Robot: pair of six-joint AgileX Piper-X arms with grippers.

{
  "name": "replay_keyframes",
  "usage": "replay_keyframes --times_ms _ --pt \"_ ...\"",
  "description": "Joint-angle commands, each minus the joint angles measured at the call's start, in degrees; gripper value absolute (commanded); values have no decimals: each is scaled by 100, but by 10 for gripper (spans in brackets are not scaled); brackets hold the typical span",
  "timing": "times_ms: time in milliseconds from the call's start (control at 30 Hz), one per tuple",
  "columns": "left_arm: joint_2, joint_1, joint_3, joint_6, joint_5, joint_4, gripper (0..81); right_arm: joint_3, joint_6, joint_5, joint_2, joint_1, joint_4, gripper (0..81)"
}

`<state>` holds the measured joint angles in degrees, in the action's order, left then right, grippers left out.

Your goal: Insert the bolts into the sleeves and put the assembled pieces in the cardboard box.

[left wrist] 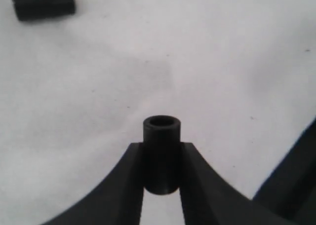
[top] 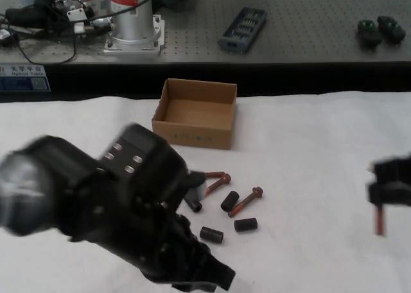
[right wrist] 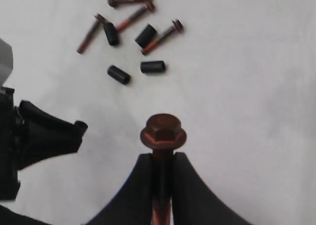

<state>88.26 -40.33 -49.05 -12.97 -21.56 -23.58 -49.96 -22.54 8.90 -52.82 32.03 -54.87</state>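
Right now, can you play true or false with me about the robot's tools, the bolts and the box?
1. The left tool is shut on a black sleeve. True.
2. The right tool is empty. False: it grips a bolt by the shank, with the head sticking out.
3. The cardboard box has finished pieces in it. False: the part of its floor that shows is bare.
4. Loose bolts and loose sleeves lie on the white cloth. True.
5. The held bolt is inside the held sleeve. False: they are apart, each in its own tool.
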Motion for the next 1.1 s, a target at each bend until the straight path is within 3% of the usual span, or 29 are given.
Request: replay_keyframes --times_ms 0,267,500,800,1067 --pt "-797 108 121 961 -636 -81 6 -6 -443 647 -385 7 938 29" --pt "-1707 688 122 1344 -1531 117 6 -6 -1692 1937 -1349 7 3135 29" --pt "-1906 1385 122 1297 -2967 641 6 -6 -2728 2549 -1816 57 4759 29" --pt "-1906 1401 122 1297 -3037 898 6 -6 -2849 2552 -1913 619 5265 29" --pt "-1906 1401 122 1106 -3064 1084 6 -6 -2849 2574 -1913 733 5265 29"
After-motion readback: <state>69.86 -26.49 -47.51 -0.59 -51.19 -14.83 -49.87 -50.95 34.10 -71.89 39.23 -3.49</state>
